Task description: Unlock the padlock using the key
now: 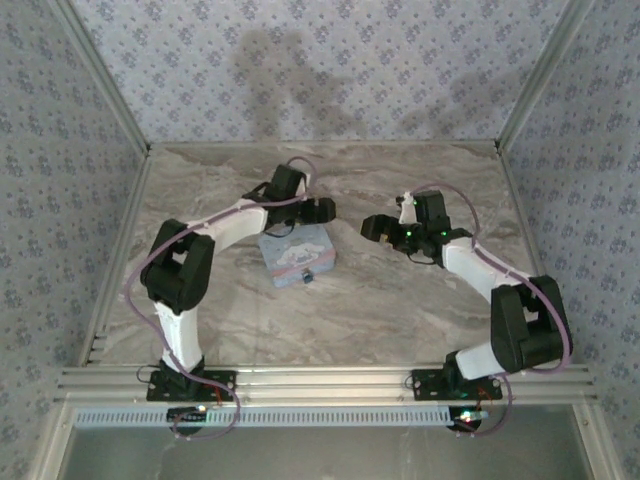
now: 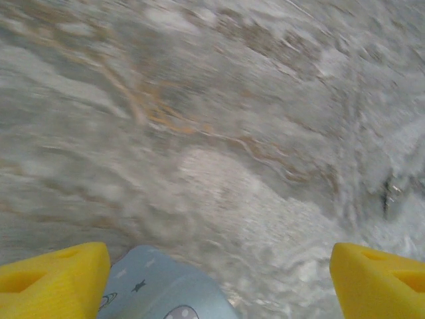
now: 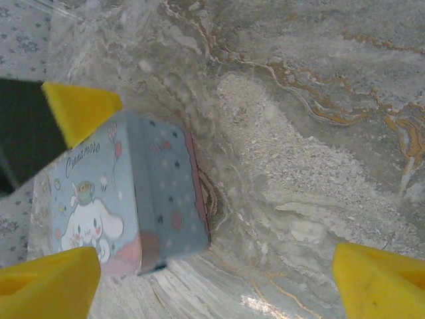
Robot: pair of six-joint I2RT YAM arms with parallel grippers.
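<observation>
The pale blue cartoon tin [image 1: 297, 255] lies mid-table. A tiny dark padlock [image 1: 307, 277] sits at its near edge, and in the right wrist view a dark bit [image 3: 157, 267] peeks out under the tin [image 3: 133, 193]. My left gripper [image 1: 320, 210] hovers over the tin's far right corner, open; a tin corner [image 2: 159, 292] shows beside its left fingertip [image 2: 53, 279]. My right gripper [image 1: 375, 227] hangs open to the right of the tin, with bare marble between its fingertips [image 3: 378, 279]. I cannot pick out the key for certain. A blurred silvery-dark speck [image 2: 390, 195] lies on the marble.
The marble table [image 1: 400, 310] is walled by patterned panels on three sides. A yellow fingertip [image 3: 80, 109] of the left gripper hangs just above the tin in the right wrist view. Open marble lies right of and in front of the tin.
</observation>
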